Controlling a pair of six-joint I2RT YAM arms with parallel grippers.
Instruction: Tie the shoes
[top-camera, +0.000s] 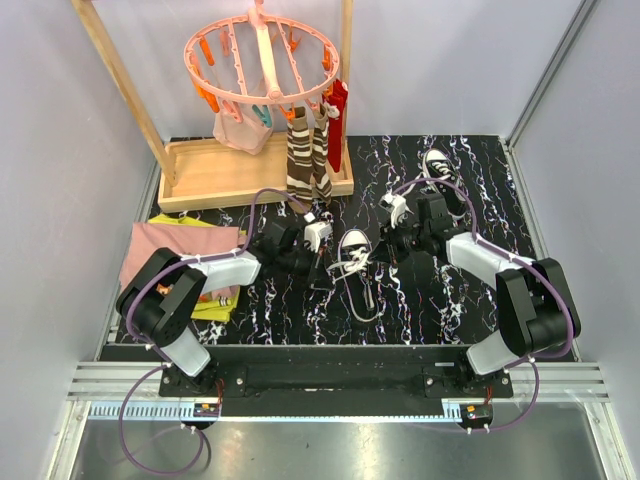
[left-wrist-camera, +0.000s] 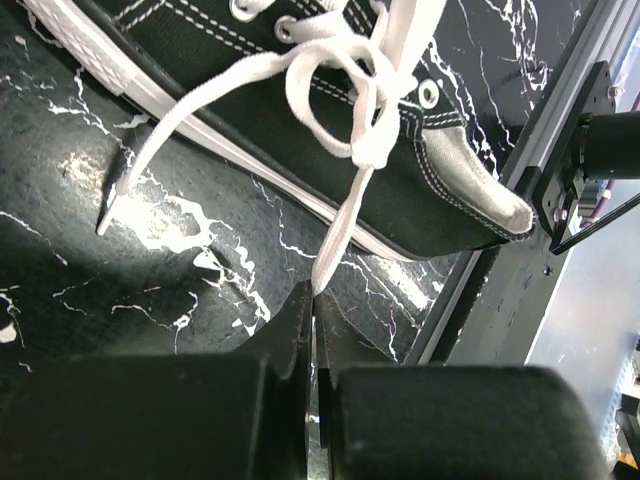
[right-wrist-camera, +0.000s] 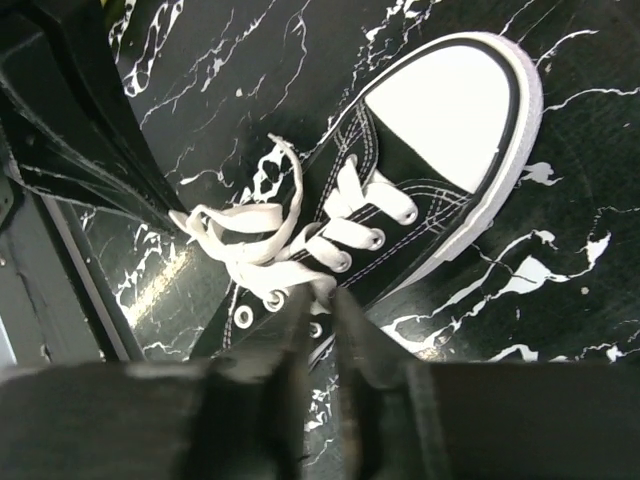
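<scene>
One of the shoes (top-camera: 355, 258), black with a white toe cap, lies mid-table between the two arms, its white laces in a loose knot (left-wrist-camera: 372, 150). A second shoe (top-camera: 438, 168) lies at the back right. My left gripper (top-camera: 322, 262) is to the left of the near shoe, and in the left wrist view it (left-wrist-camera: 314, 292) is shut on a lace end running taut from the knot. My right gripper (top-camera: 392, 255) is on the shoe's right. In the right wrist view it (right-wrist-camera: 322, 292) has its jaws slightly apart, with a lace loop (right-wrist-camera: 250, 250) at the tips above the eyelets.
At the back left is a wooden tray (top-camera: 225, 180) with a wooden frame holding a pink peg hanger (top-camera: 262, 55). Brown striped socks (top-camera: 305, 160) and a red sock (top-camera: 337, 110) hang from the hanger. Folded pink and yellow cloths (top-camera: 170, 250) lie at the left edge.
</scene>
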